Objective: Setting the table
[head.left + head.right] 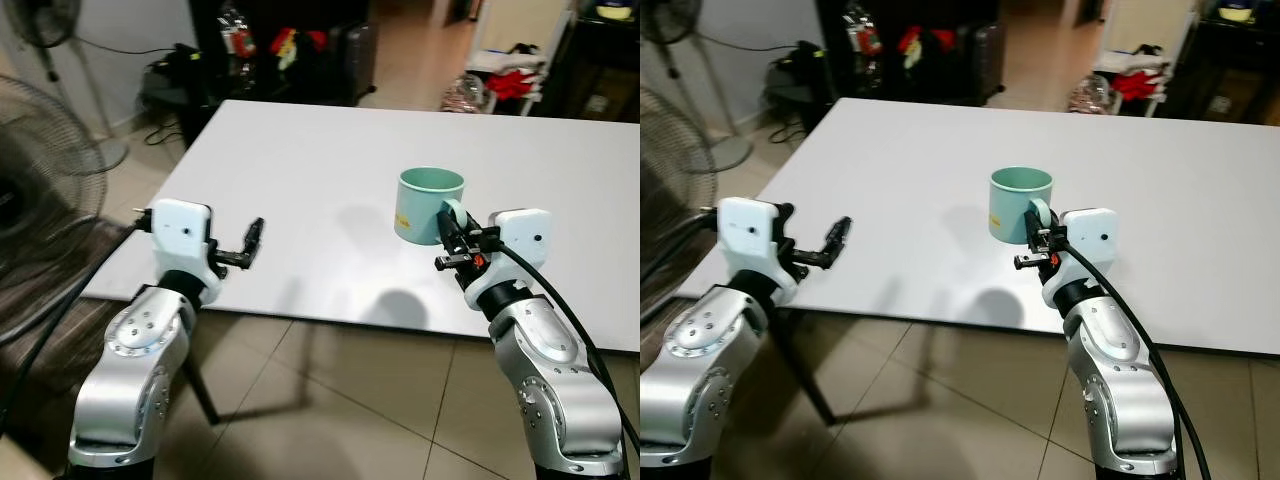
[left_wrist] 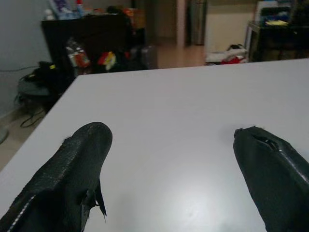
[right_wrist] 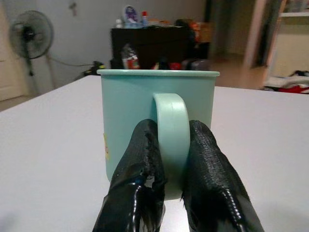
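My right gripper (image 3: 171, 159) is pinched on the handle (image 3: 171, 121) of a mint-green mug (image 1: 428, 203), one black finger pressed against each side of the loop, so the handle stands squarely between my fingertips and the mug body sits just beyond them. The mug is held upright above the white table (image 1: 300, 150), toward the near edge and on my right half of it, with its handle turned back toward me and its open mouth facing up. A small yellowish mark shows on the mug's side in the right wrist view, too small to read. My left gripper (image 1: 250, 243) hovers over the near left corner of the table, well apart from the mug, its two fingers spread wide with nothing between them but bare tabletop. A standing fan (image 1: 40, 190) is off to my left beside the table, and dark shelving with cluttered, colourful items (image 1: 280, 45) stands behind the far edge. Tiled floor (image 1: 340, 400) shows below the table's near edge between my arms.
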`<state>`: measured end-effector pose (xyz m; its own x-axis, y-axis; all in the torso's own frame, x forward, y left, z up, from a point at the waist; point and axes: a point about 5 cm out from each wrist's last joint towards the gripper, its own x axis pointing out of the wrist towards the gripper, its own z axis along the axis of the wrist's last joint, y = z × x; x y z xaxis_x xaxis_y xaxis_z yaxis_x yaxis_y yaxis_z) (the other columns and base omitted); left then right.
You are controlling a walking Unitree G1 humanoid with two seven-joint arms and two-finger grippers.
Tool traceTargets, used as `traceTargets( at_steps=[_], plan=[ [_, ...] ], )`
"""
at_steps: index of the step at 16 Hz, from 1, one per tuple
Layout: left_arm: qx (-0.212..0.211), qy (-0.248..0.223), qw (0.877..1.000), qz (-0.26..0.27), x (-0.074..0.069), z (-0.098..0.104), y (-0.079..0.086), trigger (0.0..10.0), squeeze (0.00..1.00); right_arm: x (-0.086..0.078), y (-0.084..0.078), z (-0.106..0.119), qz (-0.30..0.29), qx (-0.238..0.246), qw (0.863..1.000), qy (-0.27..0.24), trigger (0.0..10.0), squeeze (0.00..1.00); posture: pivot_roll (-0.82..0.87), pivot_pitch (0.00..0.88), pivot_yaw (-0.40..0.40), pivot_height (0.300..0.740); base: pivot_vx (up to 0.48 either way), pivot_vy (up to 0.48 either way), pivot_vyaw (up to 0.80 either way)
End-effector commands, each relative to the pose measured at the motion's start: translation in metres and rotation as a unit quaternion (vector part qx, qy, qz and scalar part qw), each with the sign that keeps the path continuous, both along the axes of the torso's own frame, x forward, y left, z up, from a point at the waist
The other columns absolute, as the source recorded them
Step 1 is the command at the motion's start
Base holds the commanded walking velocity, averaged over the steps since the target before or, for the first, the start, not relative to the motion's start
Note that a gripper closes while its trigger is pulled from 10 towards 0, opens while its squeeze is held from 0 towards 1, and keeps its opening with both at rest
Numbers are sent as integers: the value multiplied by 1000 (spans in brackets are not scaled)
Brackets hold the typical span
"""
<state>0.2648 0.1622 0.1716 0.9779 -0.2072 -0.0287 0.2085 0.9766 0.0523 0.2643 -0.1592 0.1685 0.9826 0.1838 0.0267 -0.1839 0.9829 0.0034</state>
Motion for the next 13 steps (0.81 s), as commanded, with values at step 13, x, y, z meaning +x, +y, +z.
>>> traceTargets(
  at_steps=[13],
  plan=[
    [-1,1,1000,-23,-5,1,-6,10000,0,3,3,-1,4,-1,1000,-5,10000,0,-80,27,40,740,294,0,-41]
  ],
)
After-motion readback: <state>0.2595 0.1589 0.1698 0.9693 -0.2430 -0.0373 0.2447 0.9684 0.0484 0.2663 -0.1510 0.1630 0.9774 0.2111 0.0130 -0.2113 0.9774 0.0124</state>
